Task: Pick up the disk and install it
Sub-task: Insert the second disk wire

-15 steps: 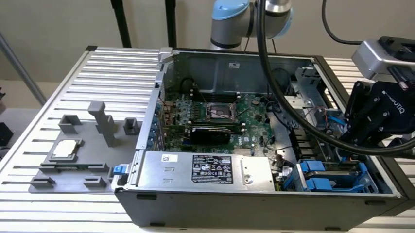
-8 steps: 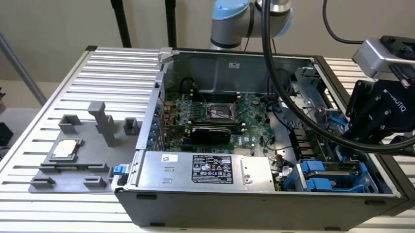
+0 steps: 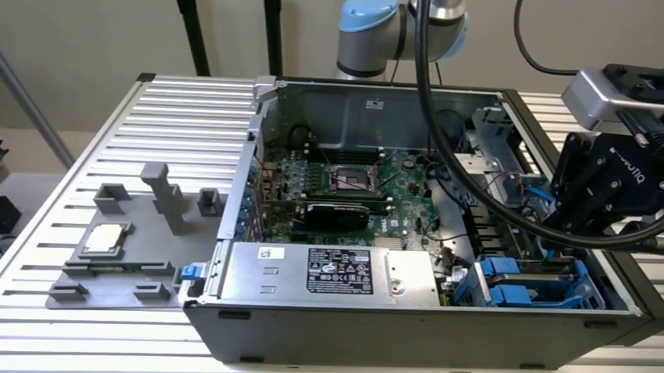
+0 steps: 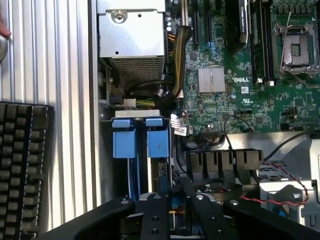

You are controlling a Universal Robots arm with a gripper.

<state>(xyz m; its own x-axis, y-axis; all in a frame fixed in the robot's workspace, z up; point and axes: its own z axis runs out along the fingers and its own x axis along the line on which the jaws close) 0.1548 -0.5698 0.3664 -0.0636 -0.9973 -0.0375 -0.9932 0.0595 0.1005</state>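
Two blue-framed bays (image 3: 524,284) sit at the lower right of the exterior view. My gripper (image 3: 602,190) hovers above them; I cannot tell its jaws' state. I judge the disk (image 4: 161,172) already seated, edge-on.

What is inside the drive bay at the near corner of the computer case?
Two blue plastic brackets stand side by side in the drive bay, beside the power supply. A dark drive edge shows below one; the gripper covers the rest.
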